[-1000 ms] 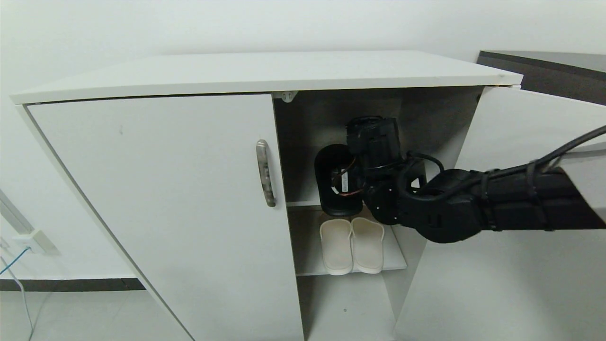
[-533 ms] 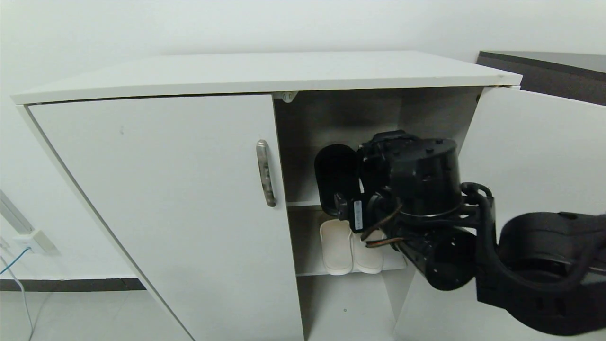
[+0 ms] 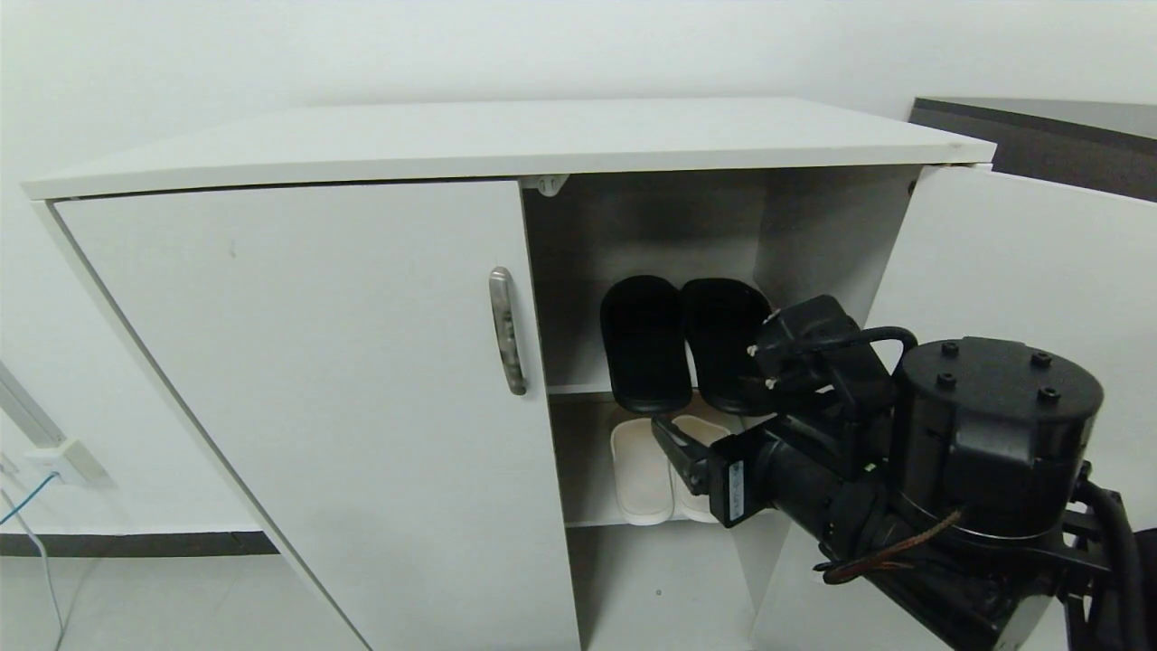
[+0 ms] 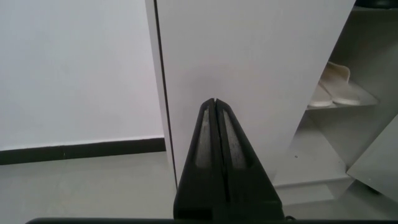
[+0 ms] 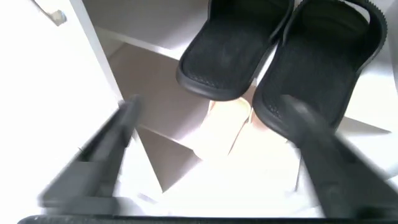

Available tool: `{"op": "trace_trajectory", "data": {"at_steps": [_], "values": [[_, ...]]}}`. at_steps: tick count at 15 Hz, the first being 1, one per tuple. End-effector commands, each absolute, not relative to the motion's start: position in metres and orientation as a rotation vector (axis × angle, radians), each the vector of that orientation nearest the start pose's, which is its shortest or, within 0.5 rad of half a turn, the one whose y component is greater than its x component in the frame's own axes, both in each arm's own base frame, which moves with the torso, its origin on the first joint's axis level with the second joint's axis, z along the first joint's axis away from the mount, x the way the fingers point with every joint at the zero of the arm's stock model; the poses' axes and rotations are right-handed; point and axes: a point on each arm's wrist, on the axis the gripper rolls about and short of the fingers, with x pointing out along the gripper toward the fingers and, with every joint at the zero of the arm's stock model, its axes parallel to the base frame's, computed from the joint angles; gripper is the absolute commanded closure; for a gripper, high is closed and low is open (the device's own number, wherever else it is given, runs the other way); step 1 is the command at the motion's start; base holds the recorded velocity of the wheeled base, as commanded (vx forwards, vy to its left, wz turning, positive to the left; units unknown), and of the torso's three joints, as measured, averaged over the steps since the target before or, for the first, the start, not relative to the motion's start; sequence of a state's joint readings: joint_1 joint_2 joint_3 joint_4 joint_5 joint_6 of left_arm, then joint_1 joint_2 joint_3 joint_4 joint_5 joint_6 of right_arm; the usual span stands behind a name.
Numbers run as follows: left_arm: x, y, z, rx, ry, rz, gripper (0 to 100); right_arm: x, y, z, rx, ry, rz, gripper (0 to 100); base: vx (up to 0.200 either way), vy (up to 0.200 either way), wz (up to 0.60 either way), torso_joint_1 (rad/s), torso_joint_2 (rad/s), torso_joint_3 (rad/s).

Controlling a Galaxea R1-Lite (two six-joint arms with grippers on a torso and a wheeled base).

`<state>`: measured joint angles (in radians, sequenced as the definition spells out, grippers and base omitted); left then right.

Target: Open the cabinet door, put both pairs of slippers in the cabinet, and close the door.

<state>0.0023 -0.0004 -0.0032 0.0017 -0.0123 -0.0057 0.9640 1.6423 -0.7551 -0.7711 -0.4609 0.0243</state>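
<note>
Right fingers (image 5: 102, 158) spread — black slippers (image 3: 644, 344) above white slippers (image 3: 640, 470) in cabinet (image 3: 506, 136).

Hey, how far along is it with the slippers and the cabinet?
Done: the white cabinet door on the right stands open. The black rubber slippers are on the upper shelf, and the cream slippers are on the lower shelf. In hand: nothing; the right gripper is open and empty in front of the shelves. Left: closing that door.

A white wall box (image 3: 68, 461) with blue cable (image 3: 27, 499) sits above dark skirting (image 3: 136, 542)
</note>
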Motion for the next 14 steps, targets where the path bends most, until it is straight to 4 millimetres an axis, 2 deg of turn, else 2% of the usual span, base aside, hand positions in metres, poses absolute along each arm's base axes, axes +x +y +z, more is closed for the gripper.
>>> {"op": "trace_trajectory", "data": {"at_steps": [1,8,14], "values": [[-0.023,0.000,0.076,-0.006,-0.002,-0.009,100,0.173,0.232,0.199,-0.055,0.098,0.504,100,0.000,0.000,0.00,0.000,0.00,0.000],[-0.023,0.000,0.076,-0.008,-0.001,-0.009,100,0.176,0.237,0.189,-0.077,0.125,0.504,100,0.000,0.000,0.00,0.000,0.00,0.000],[-0.023,0.000,0.076,-0.008,-0.001,-0.009,100,0.178,0.239,0.182,-0.084,0.142,0.501,100,-0.200,0.000,0.00,0.003,0.00,0.000]]}}
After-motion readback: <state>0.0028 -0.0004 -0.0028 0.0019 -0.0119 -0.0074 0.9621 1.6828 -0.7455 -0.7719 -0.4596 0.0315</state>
